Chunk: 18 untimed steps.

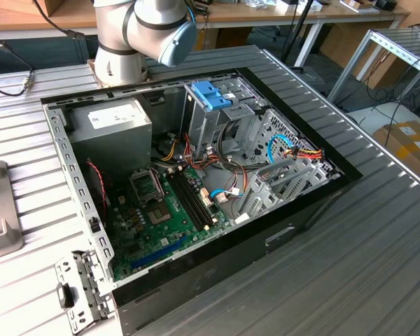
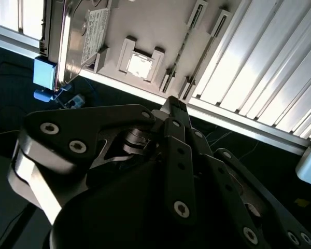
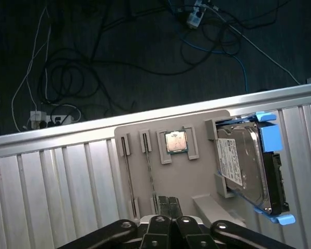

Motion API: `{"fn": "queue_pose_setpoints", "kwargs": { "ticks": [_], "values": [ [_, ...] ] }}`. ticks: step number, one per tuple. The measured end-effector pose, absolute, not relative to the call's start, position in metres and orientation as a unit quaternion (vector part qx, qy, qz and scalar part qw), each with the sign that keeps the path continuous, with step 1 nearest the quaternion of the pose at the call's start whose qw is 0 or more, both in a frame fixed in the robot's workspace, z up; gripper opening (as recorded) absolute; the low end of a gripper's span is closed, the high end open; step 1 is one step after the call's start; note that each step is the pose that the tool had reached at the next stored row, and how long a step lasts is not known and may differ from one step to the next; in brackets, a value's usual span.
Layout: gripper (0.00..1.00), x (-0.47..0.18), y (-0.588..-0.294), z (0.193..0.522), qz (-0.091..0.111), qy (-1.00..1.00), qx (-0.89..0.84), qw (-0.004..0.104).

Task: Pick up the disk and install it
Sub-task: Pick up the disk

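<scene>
The disk is a silver-grey hard drive with bright blue rails. It rests in a slot at one end of a flat grey holder plate on the ribbed metal table. In the second wrist view the disk lies near the plate's far corner. My gripper hovers above the plate's middle, apart from the disk, with its two dark fingertips pressed together and nothing between them. It is also visible in the second wrist view. In the exterior view the open computer case lies on the table, with a metal drive cage carrying a blue clip.
A small square processor chip and two narrow slots share the holder plate. Cables and a power strip lie on the dark floor beyond the table edge. Inside the case sit a grey power-supply box, a motherboard and loose wires.
</scene>
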<state>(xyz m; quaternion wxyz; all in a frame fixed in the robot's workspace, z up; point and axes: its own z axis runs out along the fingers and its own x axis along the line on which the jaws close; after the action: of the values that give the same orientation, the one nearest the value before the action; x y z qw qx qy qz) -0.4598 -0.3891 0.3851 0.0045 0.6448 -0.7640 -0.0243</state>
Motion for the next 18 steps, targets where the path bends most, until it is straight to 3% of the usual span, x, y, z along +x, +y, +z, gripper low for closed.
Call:
{"fn": "queue_pose_setpoints", "kwargs": {
  "ticks": [18],
  "values": [
    [0.1,-0.4598,-0.3891,0.3851,-0.024,-0.684,0.729,0.007]
  ]
}}
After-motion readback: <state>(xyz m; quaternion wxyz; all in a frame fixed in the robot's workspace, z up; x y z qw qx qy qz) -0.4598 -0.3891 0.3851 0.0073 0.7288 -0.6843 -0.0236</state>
